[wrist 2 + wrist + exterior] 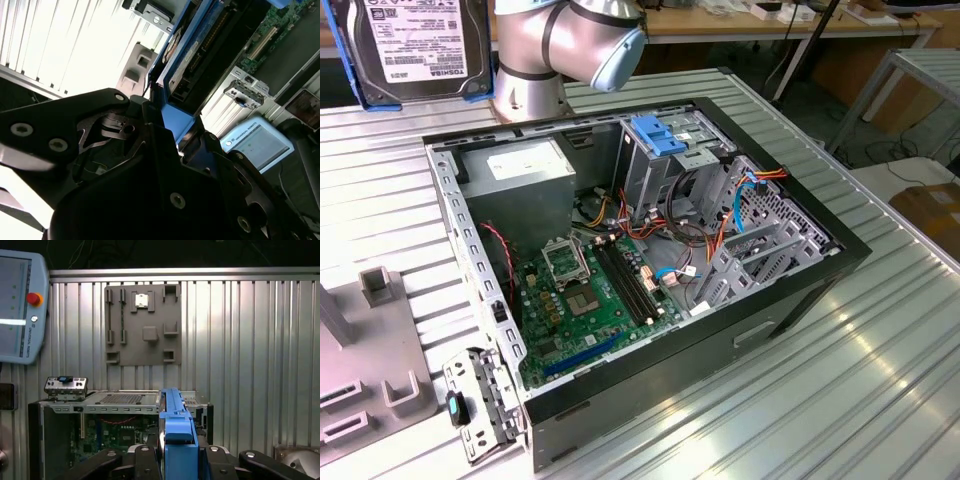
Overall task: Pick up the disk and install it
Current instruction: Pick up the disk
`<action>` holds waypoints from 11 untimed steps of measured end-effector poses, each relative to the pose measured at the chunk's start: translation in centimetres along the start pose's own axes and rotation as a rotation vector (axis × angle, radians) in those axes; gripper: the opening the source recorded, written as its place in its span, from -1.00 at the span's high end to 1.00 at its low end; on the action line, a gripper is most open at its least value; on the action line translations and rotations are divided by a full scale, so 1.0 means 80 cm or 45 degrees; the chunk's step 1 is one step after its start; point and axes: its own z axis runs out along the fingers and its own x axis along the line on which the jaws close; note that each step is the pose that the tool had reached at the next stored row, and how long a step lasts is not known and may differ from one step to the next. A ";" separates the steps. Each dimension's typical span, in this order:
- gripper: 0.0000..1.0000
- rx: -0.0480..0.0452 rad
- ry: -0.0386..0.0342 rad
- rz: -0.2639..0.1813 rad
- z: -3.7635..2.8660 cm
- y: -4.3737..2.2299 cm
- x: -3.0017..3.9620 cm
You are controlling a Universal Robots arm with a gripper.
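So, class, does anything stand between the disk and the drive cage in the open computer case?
Nothing visible does, bar the arm's own joint, which shows between them in the exterior view. The gripper holds the disk aloft, and the drive cage stands in the open case.

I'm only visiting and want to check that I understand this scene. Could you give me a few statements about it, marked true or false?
1. The tool grips the disk by its blue frame. True.
2. The disk sits inside the computer case. False: the tool holds it up in the air, out of the case.
3. The case lies open, with its green circuit board showing. True.
4. The case rests on a wooden table. False: it rests on a ribbed metal table.
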 end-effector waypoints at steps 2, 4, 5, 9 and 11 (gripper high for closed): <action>0.26 0.000 -0.0001 0.000 0.0002 -0.0203 0.0000; 0.26 0.000 -0.0001 0.000 0.0004 -0.0314 -0.0001; 0.26 0.000 -0.0001 0.000 0.0005 -0.0357 -0.0001; 0.26 0.002 -0.0001 0.000 0.0016 -0.0561 -0.0002; 0.26 0.003 0.0000 0.000 0.0024 -0.0654 -0.0002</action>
